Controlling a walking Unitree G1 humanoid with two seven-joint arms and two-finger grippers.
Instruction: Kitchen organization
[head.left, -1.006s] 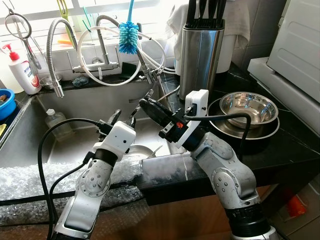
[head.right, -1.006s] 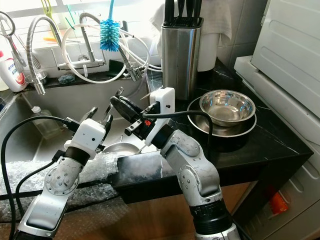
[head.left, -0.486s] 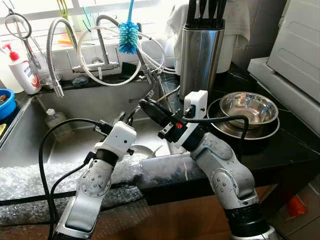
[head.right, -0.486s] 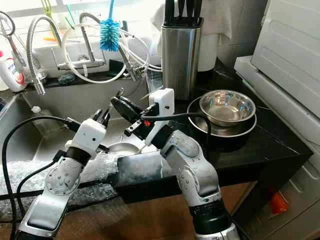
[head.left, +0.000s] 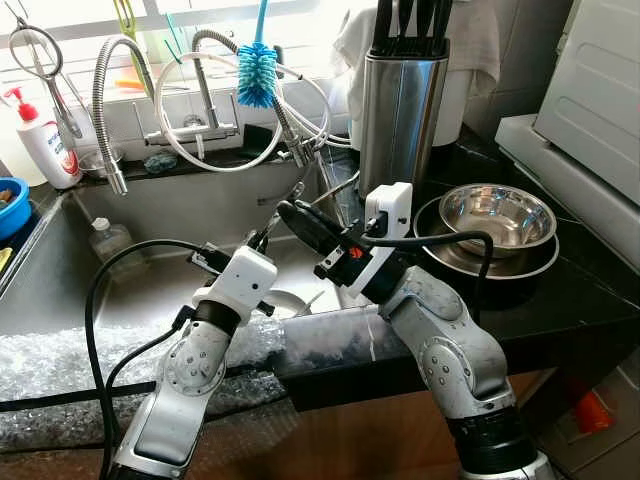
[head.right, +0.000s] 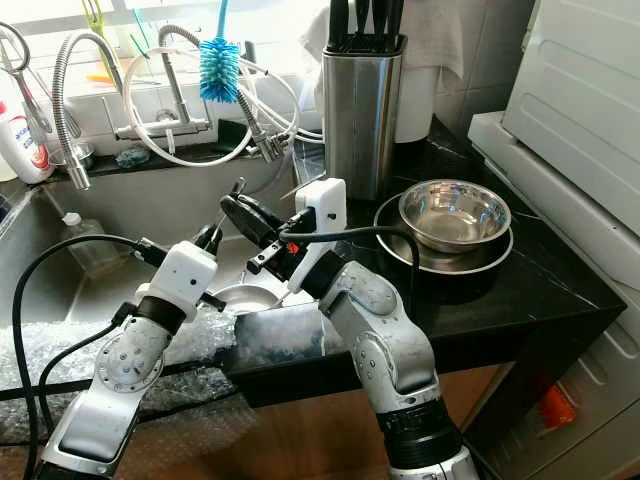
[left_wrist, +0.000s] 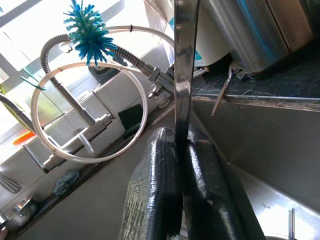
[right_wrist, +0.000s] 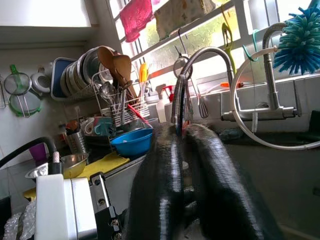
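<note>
My left gripper is shut on a thin flat steel utensil handle that sticks up past its fingertips. From the head, this gripper hangs over the sink, and the utensil slants up toward the tap hoses. My right gripper reaches in from the counter, fingers shut, its tip right beside the utensil. In the right wrist view a thin dark strip stands at the right gripper's tips; I cannot tell whether it is gripped. A round steel dish lies in the sink below both grippers.
A steel knife block stands at the back of the black counter. A steel bowl sits in a dark pan to the right. Bubble wrap covers the sink's front edge. Taps, hoses and a blue brush crowd behind.
The left gripper's fingers, apart a second ago, now stand together on the utensil. The left arm has stayed almost still. The right arm has barely moved.
</note>
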